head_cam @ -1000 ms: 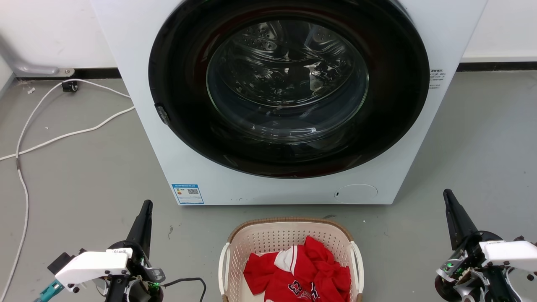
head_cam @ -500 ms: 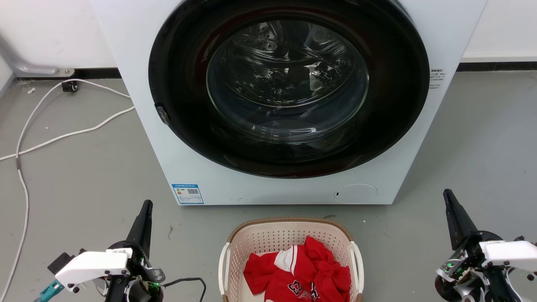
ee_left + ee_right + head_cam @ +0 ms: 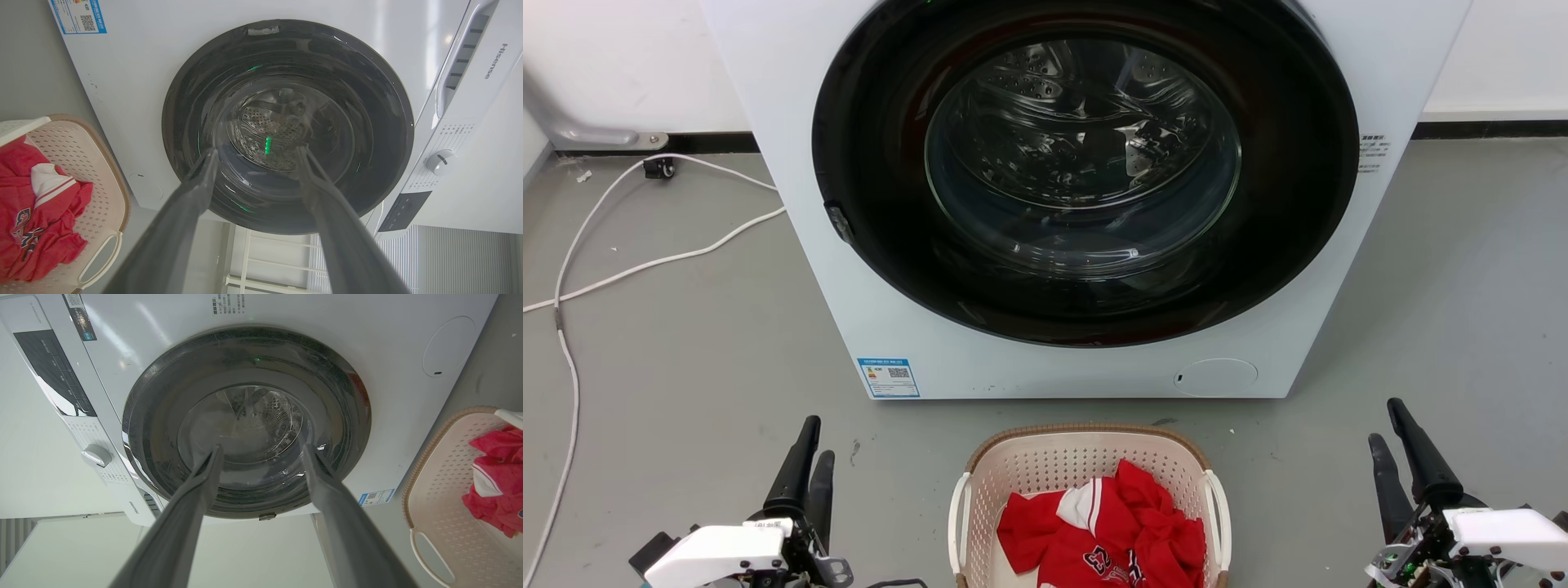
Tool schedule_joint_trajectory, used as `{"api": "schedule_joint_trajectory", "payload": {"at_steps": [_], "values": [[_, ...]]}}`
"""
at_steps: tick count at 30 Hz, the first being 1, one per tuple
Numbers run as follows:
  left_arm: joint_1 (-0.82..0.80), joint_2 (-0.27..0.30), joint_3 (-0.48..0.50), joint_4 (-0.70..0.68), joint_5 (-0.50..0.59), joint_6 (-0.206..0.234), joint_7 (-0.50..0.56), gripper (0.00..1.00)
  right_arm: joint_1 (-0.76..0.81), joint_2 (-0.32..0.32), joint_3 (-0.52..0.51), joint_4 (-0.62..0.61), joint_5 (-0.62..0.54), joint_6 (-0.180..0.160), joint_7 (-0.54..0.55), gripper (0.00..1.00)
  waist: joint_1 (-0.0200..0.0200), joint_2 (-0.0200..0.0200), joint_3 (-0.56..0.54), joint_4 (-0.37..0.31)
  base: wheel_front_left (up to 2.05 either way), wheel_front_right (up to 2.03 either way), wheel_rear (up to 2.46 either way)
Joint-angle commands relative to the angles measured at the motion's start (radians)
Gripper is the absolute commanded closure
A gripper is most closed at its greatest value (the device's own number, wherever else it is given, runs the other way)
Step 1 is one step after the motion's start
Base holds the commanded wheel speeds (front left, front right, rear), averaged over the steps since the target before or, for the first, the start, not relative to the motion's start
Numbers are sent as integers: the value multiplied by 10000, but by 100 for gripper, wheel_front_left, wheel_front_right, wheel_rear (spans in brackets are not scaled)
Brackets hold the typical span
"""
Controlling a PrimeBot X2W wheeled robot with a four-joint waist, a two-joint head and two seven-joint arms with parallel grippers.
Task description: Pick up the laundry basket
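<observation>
The laundry basket (image 3: 1054,459), cream perforated plastic with a brown woven-look rim and white loop handles, stands on the floor at the bottom middle of the head view. A red and white garment (image 3: 1112,531) lies inside it. My left gripper (image 3: 816,441) is to the basket's left, open and holding nothing. My right gripper (image 3: 1385,423) is farther off to the right, also open and holding nothing. In the left wrist view the basket (image 3: 107,171) sits left of the open gripper (image 3: 257,150). In the right wrist view the basket (image 3: 443,465) lies right of the open gripper (image 3: 262,448).
A white front-loading washing machine (image 3: 1045,371) with a closed round glass door (image 3: 1082,155) stands right behind the basket. White cables (image 3: 645,263) trail over the grey floor at the left. Bare floor lies on both sides of the basket.
Both grippers have opened: each showed a single dark finger line before and now shows two spread fingers. Both have also dropped lower in the head view. The basket has not moved.
</observation>
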Motion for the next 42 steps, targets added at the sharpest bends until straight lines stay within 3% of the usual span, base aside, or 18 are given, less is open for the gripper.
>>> {"api": "schedule_joint_trajectory", "payload": {"at_steps": [1,10,15,25,33,42], "values": [[-106,27,-49,-280,129,-9,-123,0,-85,-28,36,-287,-71,2,-116,0,0,0,2,-3,0,0,0],[108,31,103,-497,597,-12,-547,0,177,-24,-21,-548,-539,3,-541,0,0,0,1,-10,0,0,0],[169,33,379,-441,1035,-14,-764,0,279,-22,-221,-548,-1464,3,-757,0,0,0,0,-7,0,0,0],[217,35,853,-879,2497,118,-1127,0,265,-19,-518,-1011,-4116,3,-1119,0,0,0,12,-7,0,0,0],[288,38,970,-2034,4084,763,-1416,0,287,-16,-294,-1965,-6778,4,-1415,0,0,0,58,-18,0,0,0],[624,40,269,-3067,5991,1264,-1725,0,443,-13,61,-2827,-8976,3,-1718,0,0,0,102,-26,0,0,0]]}}
